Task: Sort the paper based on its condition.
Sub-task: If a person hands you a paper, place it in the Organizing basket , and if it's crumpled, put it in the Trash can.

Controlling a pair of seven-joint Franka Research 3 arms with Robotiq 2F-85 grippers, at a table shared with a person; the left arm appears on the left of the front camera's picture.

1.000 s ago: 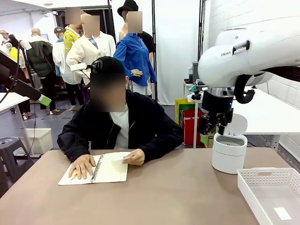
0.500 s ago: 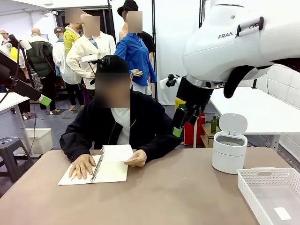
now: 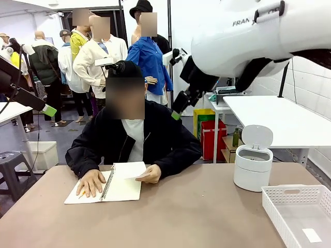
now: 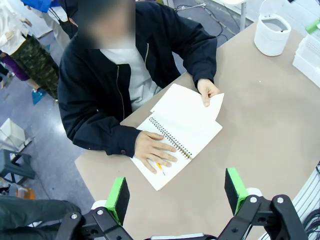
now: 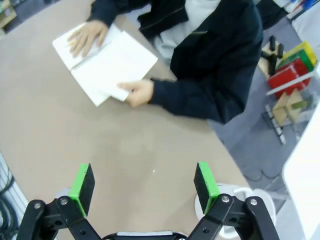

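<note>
**Paper** (image 3: 129, 169): one white sheet at the table's 10 o'clock, raised off the notebook (image 3: 124, 191) by the person's hand (image 3: 150, 174). Cannot tell whether it is torn free.
**Left gripper** (image 4: 177, 192): jaws wide, empty, high to the left of the notebook.
**Right gripper** (image 5: 144, 181): jaws wide, empty, aloft above the table.
**Bin** (image 3: 252, 166): 2 o'clock, lid up.
**Basket** (image 3: 273, 212): 4 o'clock.
**Status:** this sheet not sorted yet. Probably left to do: handover of the paper, a check of its condition, then placing it in the bin or basket.

Bright, even indoor light, faint soft shadows, slight blur and edge distortion in wrist views.
</note>
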